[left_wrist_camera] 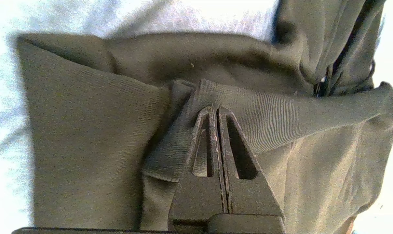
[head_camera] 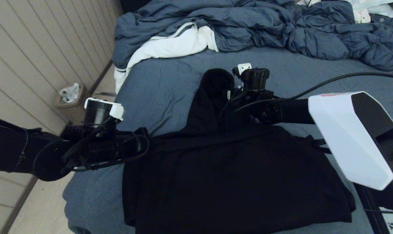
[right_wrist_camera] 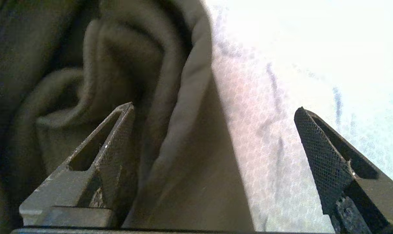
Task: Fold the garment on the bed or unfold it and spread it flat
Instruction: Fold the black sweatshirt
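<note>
- Garment (head_camera: 235, 175): black hoodie, lies in a rough fold on the bed (head_camera: 157, 87), near edge; hood end points toward the heaped duvet (head_camera: 281, 29).
- Left gripper (left_wrist_camera: 217, 112): at the garment's left edge, jaws pressed together, pinching a ribbed band of it.
- Right gripper (right_wrist_camera: 212, 110): by the hood, jaws spread wide; 1 finger against the fabric fold, the other over bare sheet.

The bed (head_camera: 157, 84) was viewed downward from the head; the garment (left_wrist_camera: 86, 130) was seen close by both wrists.
</note>
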